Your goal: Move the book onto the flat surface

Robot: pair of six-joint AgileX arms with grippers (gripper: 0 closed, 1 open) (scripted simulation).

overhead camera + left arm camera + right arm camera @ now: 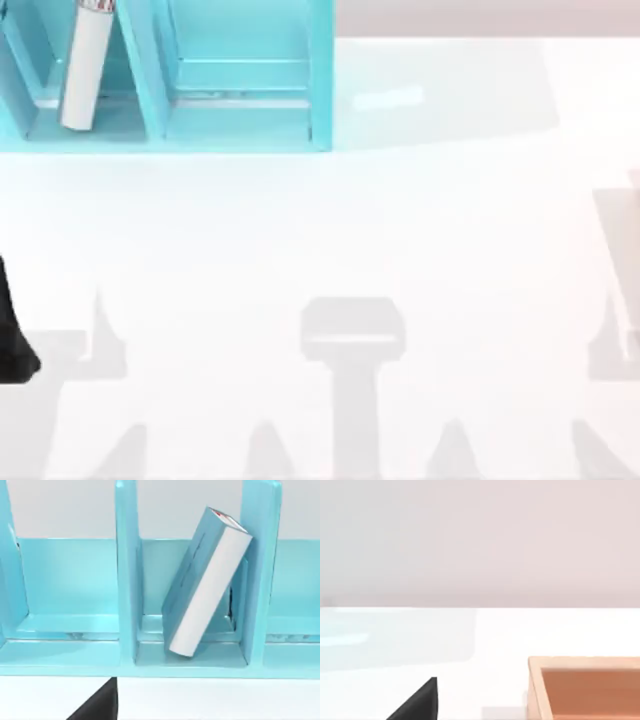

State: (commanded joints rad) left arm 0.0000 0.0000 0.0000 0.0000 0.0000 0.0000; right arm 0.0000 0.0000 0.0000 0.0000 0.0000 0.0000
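A thick teal-blue book with white page edges [207,582] stands tilted inside a compartment of a turquoise shelf unit [320,90], leaning on the divider, at the white tabletop's [330,230] far left. The left arm sits at the left edge. Whether either gripper is open cannot be told.

Teal book [200,575] with white page edges, turquoise shelf unit [127,580], white tabletop [300,240].

Rendered tabletop [330,230] with turquoise shelf unit [320,80]
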